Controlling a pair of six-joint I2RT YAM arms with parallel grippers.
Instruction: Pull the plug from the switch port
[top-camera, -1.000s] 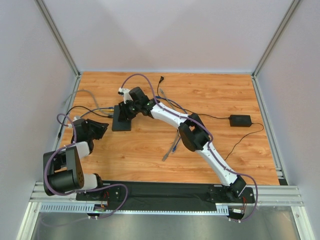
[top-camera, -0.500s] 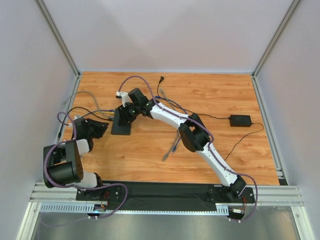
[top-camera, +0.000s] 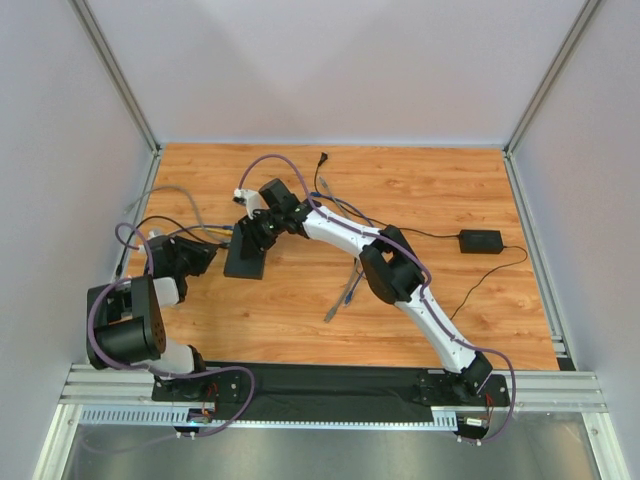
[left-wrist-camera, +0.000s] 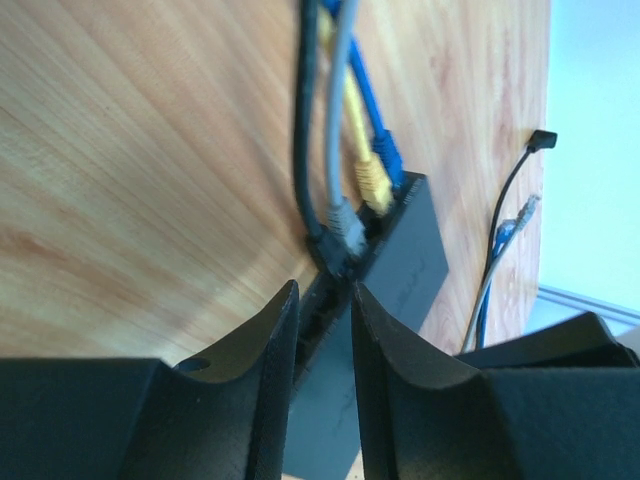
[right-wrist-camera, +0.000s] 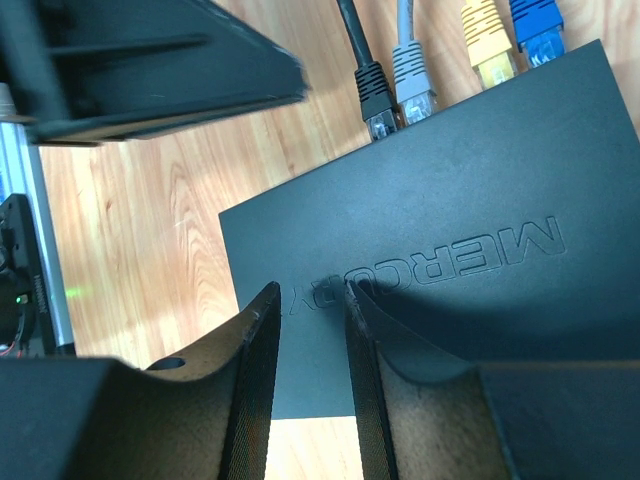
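The switch (top-camera: 243, 262) is a flat black box at the table's left; its embossed top fills the right wrist view (right-wrist-camera: 450, 200). Black (right-wrist-camera: 375, 100), grey (right-wrist-camera: 412, 85), yellow (right-wrist-camera: 492, 50) and blue (right-wrist-camera: 535, 30) plugs sit in the ports on its left edge. My right gripper (top-camera: 256, 232) rests its tips on the box's top (right-wrist-camera: 308, 295), jaws slightly apart with nothing between. My left gripper (top-camera: 203, 254) is just left of the ported edge. In the left wrist view it (left-wrist-camera: 325, 305) is narrowly open and empty, just short of the black plug (left-wrist-camera: 326, 252) and grey plug (left-wrist-camera: 346, 226).
A small black adapter brick (top-camera: 480, 241) lies at the right with its thin cord. Loose grey and blue cables (top-camera: 340, 295) trail across the middle. Another cable end (top-camera: 322, 158) lies near the back edge. Cables run from the switch off the table's left side (top-camera: 160, 215).
The switch has slid a little toward me and turned slightly under the right gripper. The left gripper has stayed about where it was.
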